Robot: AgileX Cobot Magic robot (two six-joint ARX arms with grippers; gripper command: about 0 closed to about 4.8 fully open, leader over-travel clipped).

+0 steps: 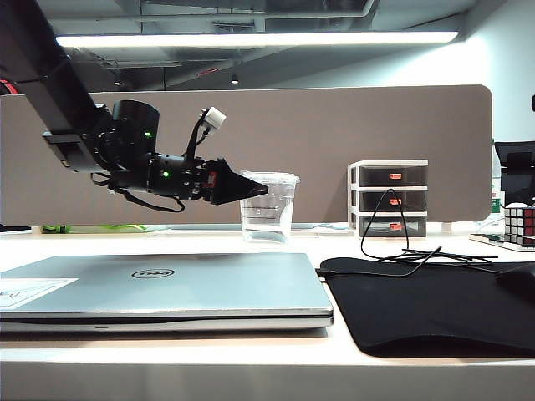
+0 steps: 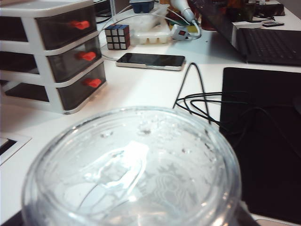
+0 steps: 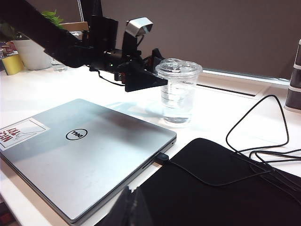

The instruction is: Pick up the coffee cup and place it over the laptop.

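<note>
The coffee cup (image 1: 269, 209), clear plastic with a flat lid, stands upright on the white table just behind the laptop (image 1: 167, 288). The laptop is shut, silver-grey, with a round dark logo. My left gripper (image 1: 255, 189) reaches in level from the left at the cup's upper part. It is open, with its fingers to either side of the cup; whether they touch it I cannot tell. In the left wrist view the cup's lid (image 2: 136, 174) fills the near field. My right gripper (image 3: 136, 207) is shut and empty, held above table height at the table's front edge, well short of the cup (image 3: 178, 94).
A black mat (image 1: 435, 305) lies right of the laptop, with black cables (image 1: 393, 246) looping across it. A white three-drawer unit (image 1: 389, 199) stands behind, and a puzzle cube (image 1: 518, 221) at far right. A phone (image 2: 150, 60) lies beyond the drawers. A brown partition closes the back.
</note>
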